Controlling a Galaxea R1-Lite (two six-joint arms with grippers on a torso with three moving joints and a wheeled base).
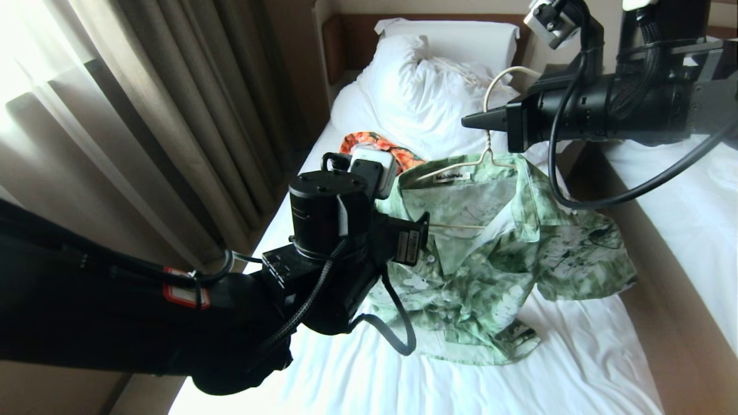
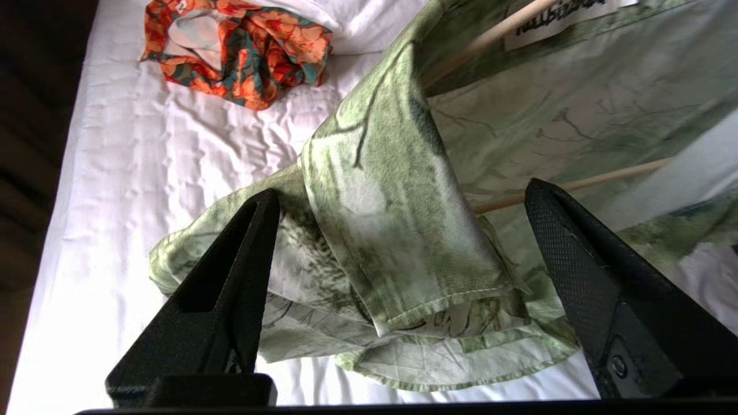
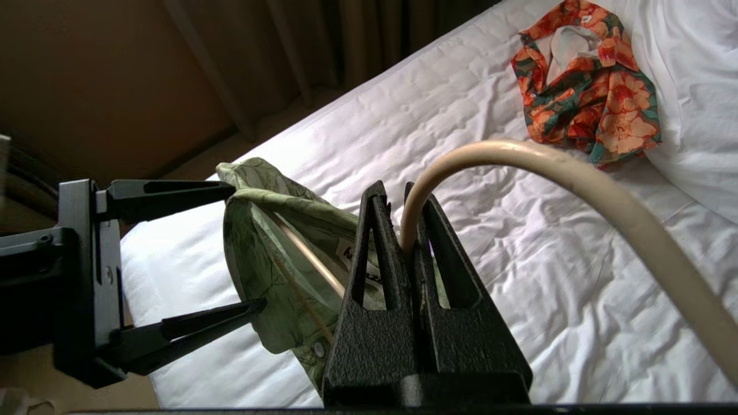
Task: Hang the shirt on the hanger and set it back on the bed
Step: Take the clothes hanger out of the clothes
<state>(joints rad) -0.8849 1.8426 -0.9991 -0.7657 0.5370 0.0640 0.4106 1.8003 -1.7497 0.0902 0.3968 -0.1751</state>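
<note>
Shirt (image 1: 484, 248) (soft, limp) is draped on hanger (image 3: 519, 167), whose hook is pinched by right fingers (image 3: 403, 230); left fingers (image 2: 259, 230), at 9 o'clock, are spread empty

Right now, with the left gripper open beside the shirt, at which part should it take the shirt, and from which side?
Probably the shirt's hanging shoulder and sleeve fold, approached from the curtain side. That fold drapes free between the open left gripper's fingers, while the right gripper pinches the hanger at its hook and carries the collar above the bed.
</note>
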